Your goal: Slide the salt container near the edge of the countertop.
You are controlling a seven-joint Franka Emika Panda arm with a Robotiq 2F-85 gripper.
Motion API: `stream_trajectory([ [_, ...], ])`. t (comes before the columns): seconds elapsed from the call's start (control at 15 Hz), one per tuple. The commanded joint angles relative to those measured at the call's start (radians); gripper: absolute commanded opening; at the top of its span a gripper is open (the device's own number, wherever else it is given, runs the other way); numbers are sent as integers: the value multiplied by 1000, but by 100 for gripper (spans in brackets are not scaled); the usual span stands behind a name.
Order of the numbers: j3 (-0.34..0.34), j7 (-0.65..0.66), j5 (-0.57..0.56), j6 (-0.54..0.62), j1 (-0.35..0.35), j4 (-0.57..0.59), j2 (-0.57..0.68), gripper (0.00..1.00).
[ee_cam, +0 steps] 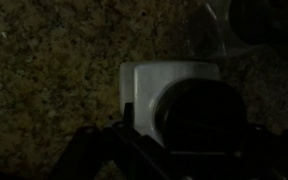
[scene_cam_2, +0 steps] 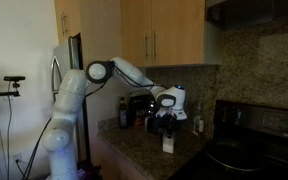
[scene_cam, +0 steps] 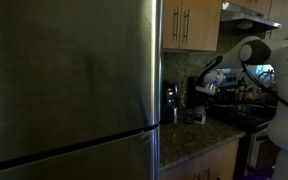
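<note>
Tool (scene_cam_2: 165, 123) hangs just above the salt container (scene_cam_2: 168, 143), which stands on the speckled worktop (scene_cam_2: 189, 160); its jaws are apart.

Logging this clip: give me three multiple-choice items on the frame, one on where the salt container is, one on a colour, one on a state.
1. Where is the salt container?
A. On the countertop, below the gripper
B. On the floor
C. In a sink

2. What colour is the robot arm?
A. Orange
B. White
C. Blue

3. How do the upper cabinet doors stand?
A. Wide open
B. Taken off
C. Shut

Answers:
1 A: an exterior view shows it standing on the speckled granite under the gripper.
2 B: the arm's links are white in both exterior views.
3 C: the door fronts lie flush, with their handles facing out.
</note>
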Motion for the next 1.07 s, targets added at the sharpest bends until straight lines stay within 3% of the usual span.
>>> stream_trajectory([
  [0.0, -30, -32, 17, 195, 40, -154, -59, 55],
  [0.07, -31, -35, 13, 237, 46, -177, -72, 55],
  [0.13, -34, -36, -2, 242, 52, -185, -81, 95],
  [0.4, -61, -2, -84, 238, 80, -217, -142, 100],
  [0.8, -104, 131, -330, 193, 106, -201, -286, 100],
  [1.0, -85, 149, -331, 184, 91, -198, -340, 100],
])
